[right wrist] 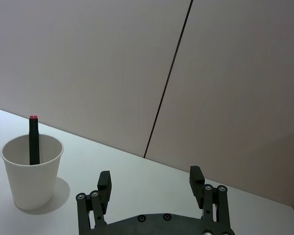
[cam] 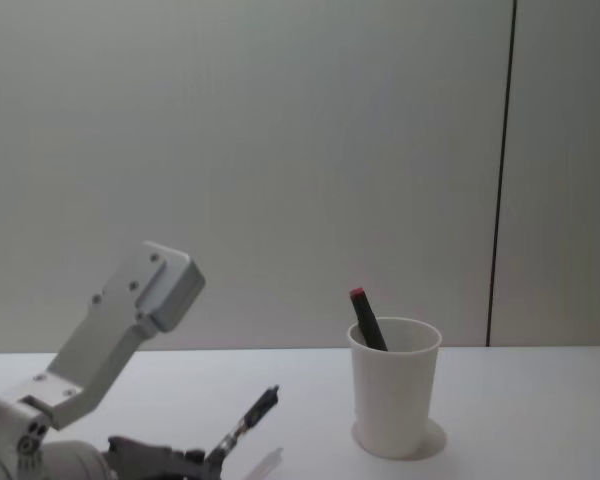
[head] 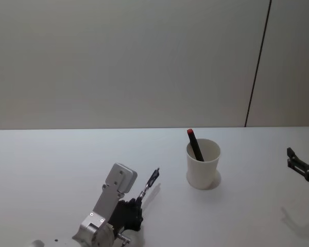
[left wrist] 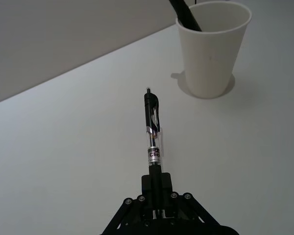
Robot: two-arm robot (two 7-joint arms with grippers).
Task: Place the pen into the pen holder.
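A black and clear click pen point(left wrist: 152, 132) is held by its lower end in my left gripper point(left wrist: 157, 188), which is shut on it. In the head view the pen point(head: 150, 182) points up and away, lifted off the table, left of and nearer to me than the pen holder point(head: 203, 164). The pen holder is a white paper cup point(cam: 392, 386) standing upright, with a black marker with a red tip point(head: 194, 145) leaning inside. My right gripper point(right wrist: 151, 179) hovers open at the table's right side point(head: 297, 162), well clear of the cup.
The white table point(head: 51, 164) runs back to a plain wall with a dark vertical seam point(head: 257, 67). Bare tabletop lies between the pen and the cup.
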